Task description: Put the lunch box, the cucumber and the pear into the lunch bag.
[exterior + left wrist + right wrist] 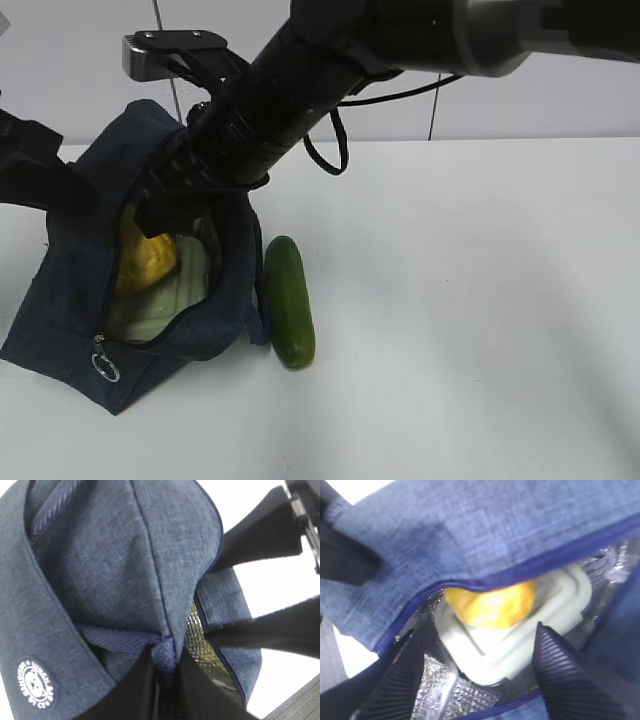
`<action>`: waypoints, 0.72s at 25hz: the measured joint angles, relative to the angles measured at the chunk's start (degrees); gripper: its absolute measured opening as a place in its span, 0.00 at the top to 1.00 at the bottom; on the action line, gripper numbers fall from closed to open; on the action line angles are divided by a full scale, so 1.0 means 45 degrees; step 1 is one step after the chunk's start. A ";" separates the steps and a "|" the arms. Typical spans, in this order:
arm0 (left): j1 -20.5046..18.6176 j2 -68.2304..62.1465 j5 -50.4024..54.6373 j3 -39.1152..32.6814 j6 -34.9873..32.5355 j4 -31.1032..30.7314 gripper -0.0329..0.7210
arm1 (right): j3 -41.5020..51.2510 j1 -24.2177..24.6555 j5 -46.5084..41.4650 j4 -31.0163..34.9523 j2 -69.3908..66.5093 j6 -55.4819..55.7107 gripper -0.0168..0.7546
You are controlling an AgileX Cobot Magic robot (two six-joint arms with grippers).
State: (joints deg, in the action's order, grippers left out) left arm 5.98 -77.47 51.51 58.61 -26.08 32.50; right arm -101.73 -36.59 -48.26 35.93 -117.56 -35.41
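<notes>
The navy lunch bag (60,290) lies open at the left of the table. Inside it, the yellow pear (145,255) rests on the pale green lid of the lunch box (165,300). The cucumber (289,300) lies on the table just right of the bag. My right gripper (165,215) reaches across into the bag's mouth. In the right wrist view it (475,675) is open and empty, just above the lunch box (520,640) and pear (492,605). My left gripper (167,665) is shut on a fabric fold at the edge of the bag (115,555).
The silver ring pull (104,368) hangs at the bag's near corner. Silver foil lining (435,680) shows inside the bag. The white table (480,300) extends to the right of the cucumber. The right arm (330,70) crosses above the bag.
</notes>
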 joint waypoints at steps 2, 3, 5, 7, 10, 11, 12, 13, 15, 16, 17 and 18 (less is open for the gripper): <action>0.0000 0.0000 0.0000 0.0000 0.0000 0.0009 0.93 | -0.0068 0.0000 -0.0029 -0.1133 0.0110 0.0858 0.29; 0.0000 0.0000 0.0000 0.0000 0.0000 0.0009 0.93 | -0.0098 0.0000 -0.0056 -0.2093 0.0253 0.1680 0.30; 0.0000 0.0000 0.0000 0.0000 0.0000 0.0009 0.93 | -0.0154 0.0000 -0.0108 -0.3711 0.0542 0.3375 0.31; 0.0000 0.0000 0.0000 0.0000 0.0000 0.0009 0.93 | -0.0226 0.0000 -0.0248 -0.5881 0.0804 0.5218 0.33; 0.0000 0.0000 0.0000 0.0000 0.0000 0.0009 0.93 | -0.0231 0.0000 -0.0763 -0.7903 0.0923 0.6855 0.36; 0.0000 0.0000 0.0000 0.0000 0.0000 0.0009 0.93 | -0.0231 0.0000 -0.1046 -0.8438 0.0896 0.7201 0.37; 0.0000 0.0000 -0.0012 0.0000 0.0000 0.0009 0.93 | -0.0231 0.0024 -0.1247 -0.8647 0.0826 0.7362 0.39; 0.0000 0.0000 -0.0012 0.0000 0.0000 0.0009 0.93 | -0.0231 0.0052 -0.1504 -0.8751 0.0670 0.7494 0.40; 0.0000 0.0000 -0.0012 0.0000 -0.0014 0.0009 0.93 | -0.0256 0.0105 -0.1772 -0.8778 0.0264 0.7627 0.41; 0.0000 0.0000 -0.0012 0.0000 -0.0045 0.0009 0.93 | -0.0256 0.0129 -0.1927 -0.8778 0.0034 0.7694 0.42; 0.0000 0.0000 -0.0012 0.0000 -0.0057 0.0009 0.93 | -0.0256 0.0129 -0.2064 -0.8778 -0.0205 0.7745 0.42; 0.0000 0.0000 -0.0012 0.0000 -0.0069 0.0009 0.93 | -0.0256 0.0129 -0.2205 -0.8749 -0.0435 0.7869 0.42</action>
State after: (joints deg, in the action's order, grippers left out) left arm 5.98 -77.47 51.46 58.61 -26.39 32.55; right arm -102.88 -36.01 -58.18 -3.44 -119.52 0.00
